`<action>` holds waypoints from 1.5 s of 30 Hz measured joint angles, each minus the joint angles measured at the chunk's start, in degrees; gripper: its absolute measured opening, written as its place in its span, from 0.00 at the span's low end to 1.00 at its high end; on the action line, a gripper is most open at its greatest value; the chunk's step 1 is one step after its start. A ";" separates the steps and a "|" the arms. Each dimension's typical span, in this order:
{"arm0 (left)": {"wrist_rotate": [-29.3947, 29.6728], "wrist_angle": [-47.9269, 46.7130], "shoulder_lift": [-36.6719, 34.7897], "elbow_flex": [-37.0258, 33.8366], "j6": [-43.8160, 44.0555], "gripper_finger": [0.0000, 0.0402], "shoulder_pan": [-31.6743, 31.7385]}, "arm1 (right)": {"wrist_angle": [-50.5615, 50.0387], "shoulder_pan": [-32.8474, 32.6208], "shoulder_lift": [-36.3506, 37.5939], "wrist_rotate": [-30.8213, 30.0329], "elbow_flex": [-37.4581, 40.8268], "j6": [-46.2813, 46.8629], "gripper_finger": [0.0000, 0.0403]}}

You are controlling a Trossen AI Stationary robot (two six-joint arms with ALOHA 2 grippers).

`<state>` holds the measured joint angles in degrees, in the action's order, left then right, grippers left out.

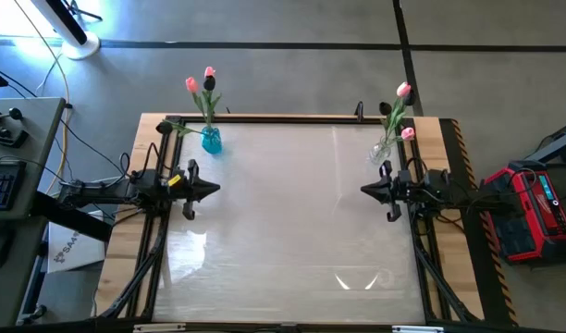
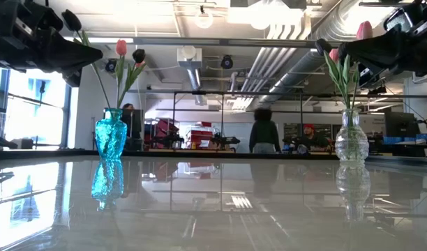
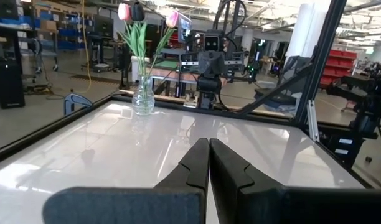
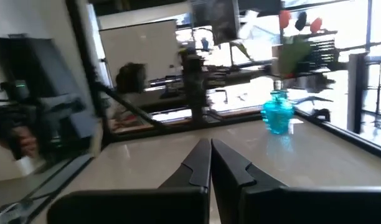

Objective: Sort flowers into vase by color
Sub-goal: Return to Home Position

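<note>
Jaws pressed together, empty, on left gripper [image 1: 214,190] and right gripper [image 1: 363,191], each near its table [image 1: 283,240] edge. We find the flowers [image 1: 209,85] standing in blue vase [image 1: 212,141] and clear vase [image 1: 382,151]; homing should keep clear of both.

Turquoise on the left vase [image 1: 211,140], upper left of the high view; 2 pink tulip heads [image 1: 190,84] and 2 near-black heads [image 1: 209,83] on green stems [image 1: 207,109]. Colourless on the glass vase [image 1: 383,151], upper right, under pink buds [image 1: 403,90]. Glossy pale grey on the table [image 1: 292,203]; black-yellow stripes [image 1: 461,153] along its right edge; red on the case [image 1: 533,208], far right.
</note>
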<state>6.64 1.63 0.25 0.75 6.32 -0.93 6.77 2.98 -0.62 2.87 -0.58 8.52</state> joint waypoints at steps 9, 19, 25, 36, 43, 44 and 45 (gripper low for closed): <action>-0.10 -0.14 0.83 -0.02 -0.48 0.00 0.00 | -0.61 0.02 0.00 -6.49 0.02 12.35 0.00; -0.10 -0.15 0.85 -0.02 -0.54 0.00 0.00 | -1.01 0.02 0.00 -6.49 0.02 13.57 0.00; -0.08 -0.15 0.85 -0.02 -0.53 0.00 0.00 | -1.16 0.02 0.00 -6.49 0.02 13.55 0.00; -0.08 -0.15 0.85 -0.02 -0.52 0.00 0.00 | -1.20 0.02 0.00 -6.49 0.02 13.55 0.00; -0.05 -0.15 0.85 -0.02 -0.52 0.00 0.00 | -1.20 0.02 0.00 -6.49 0.02 13.55 0.00; -0.05 -0.15 0.85 -0.02 -0.52 0.00 0.00 | -1.20 0.02 0.00 -6.49 0.02 13.55 0.00; -0.07 -0.15 0.85 -0.02 -0.52 0.00 0.00 | -1.20 0.02 0.00 -6.49 0.02 13.55 0.00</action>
<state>6.58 1.48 1.10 0.73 5.80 -0.93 5.56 3.01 -0.62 -3.62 -0.56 22.06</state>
